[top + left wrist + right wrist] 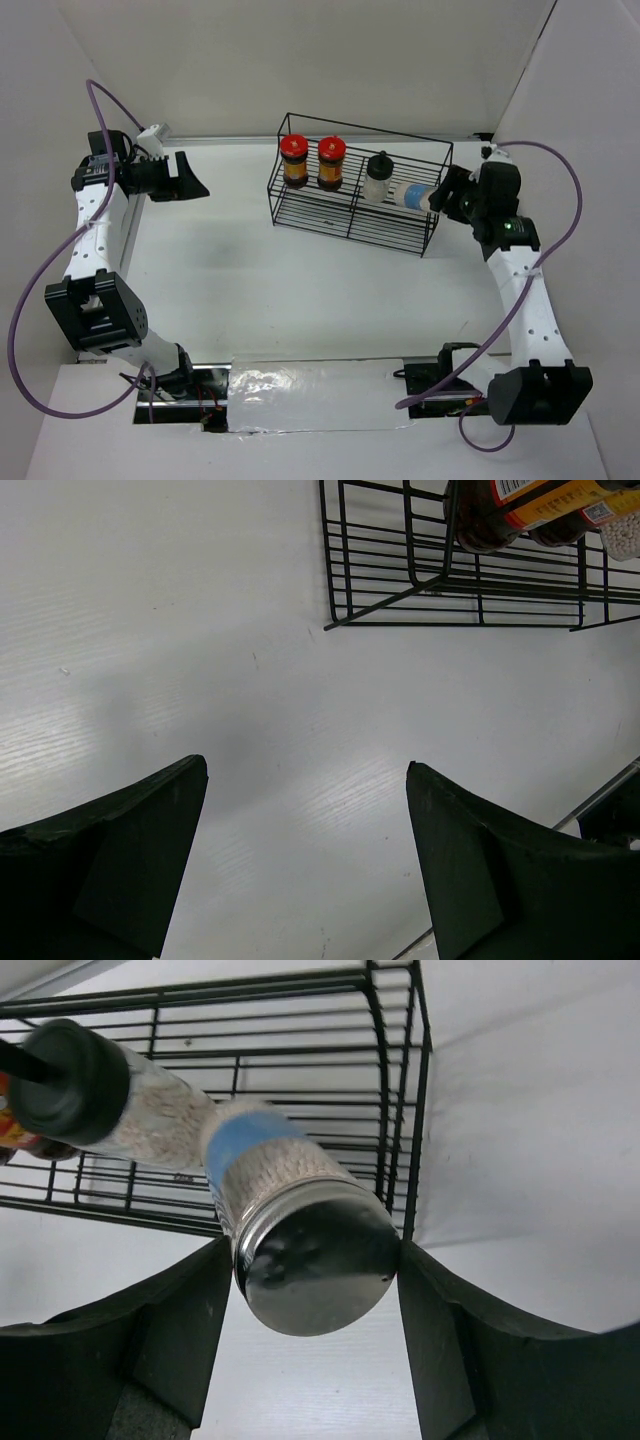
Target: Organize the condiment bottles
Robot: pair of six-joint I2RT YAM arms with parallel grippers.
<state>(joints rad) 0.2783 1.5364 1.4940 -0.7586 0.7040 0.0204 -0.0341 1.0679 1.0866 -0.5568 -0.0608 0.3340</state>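
Pinching the blue-labelled jar [262,1150] by its silvery end, the right gripper [437,197] has its jaws pressed against both sides of that end, and the jar lies tipped over on its side at the right end of the wire rack [330,222], with its far end close against the black-capped bottle [377,178]. Whether the jar already rests on the rack's floor cannot be told. The main risk, as I judge it, is the shallow hold: the jaws catch only the rim of a smooth round end, so the jar could twist or slide out and roll across the wires or drop off the rack's right end onto the surface [300,290]. Pushing it further toward the middle of the rack while it is tilted could also knock the black-capped bottle over, and that one might then topple the red-capped jar [331,162] just left of it. The left gripper [305,780] hovers over the surface well left of the rack, its jaws spread with nothing between them. By count there are four condiment bottles, all at the rack: two red-capped jars, the other [294,160] at the rack's left end, one black-capped bottle and one blue-labelled jar; there is one rack.
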